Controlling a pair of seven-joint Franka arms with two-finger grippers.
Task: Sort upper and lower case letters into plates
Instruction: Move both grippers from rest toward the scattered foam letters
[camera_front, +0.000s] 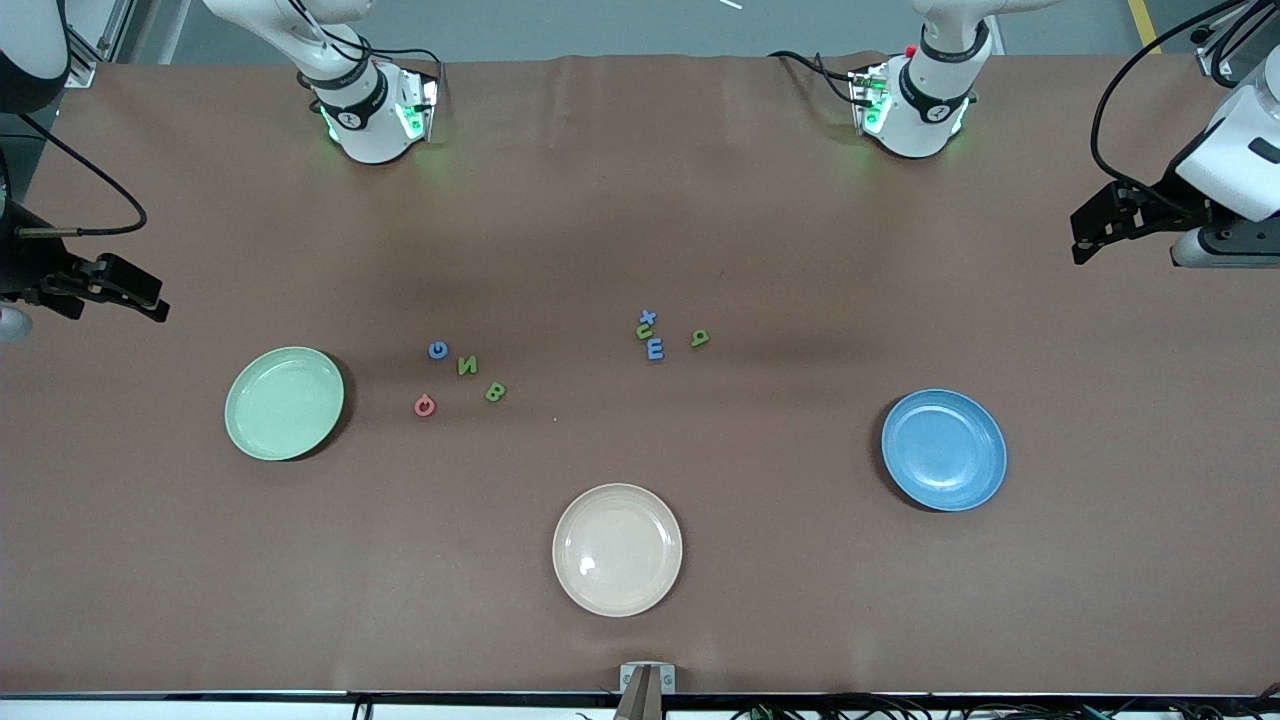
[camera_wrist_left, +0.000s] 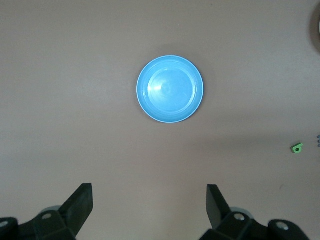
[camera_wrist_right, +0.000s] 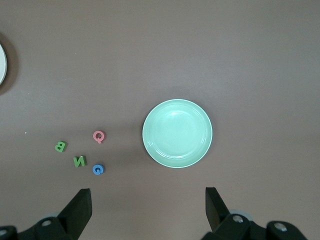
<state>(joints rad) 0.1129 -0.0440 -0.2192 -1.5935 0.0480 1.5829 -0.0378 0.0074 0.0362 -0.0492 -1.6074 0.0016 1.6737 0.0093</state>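
The mint green plate (camera_front: 284, 403) lies toward the right arm's end and shows in the right wrist view (camera_wrist_right: 177, 133). The blue plate (camera_front: 943, 449) lies toward the left arm's end and shows in the left wrist view (camera_wrist_left: 170, 89). Both are empty. Beside the mint plate lie a blue G (camera_front: 437, 350), green N (camera_front: 467, 365), green B (camera_front: 495, 392) and pinkish red Q (camera_front: 424, 405). Mid-table lie a blue x (camera_front: 648, 318), green u (camera_front: 644, 332), blue m (camera_front: 654, 349) and a green letter (camera_front: 700, 339). My left gripper (camera_front: 1085, 235) (camera_wrist_left: 150, 189) and right gripper (camera_front: 150, 295) (camera_wrist_right: 148, 191) hang open and empty over the table's ends.
A cream-beige plate (camera_front: 617, 549) lies empty near the table's front edge, nearer the front camera than the letters. The arm bases (camera_front: 375, 115) (camera_front: 915, 110) stand along the back edge. A brown cloth covers the table.
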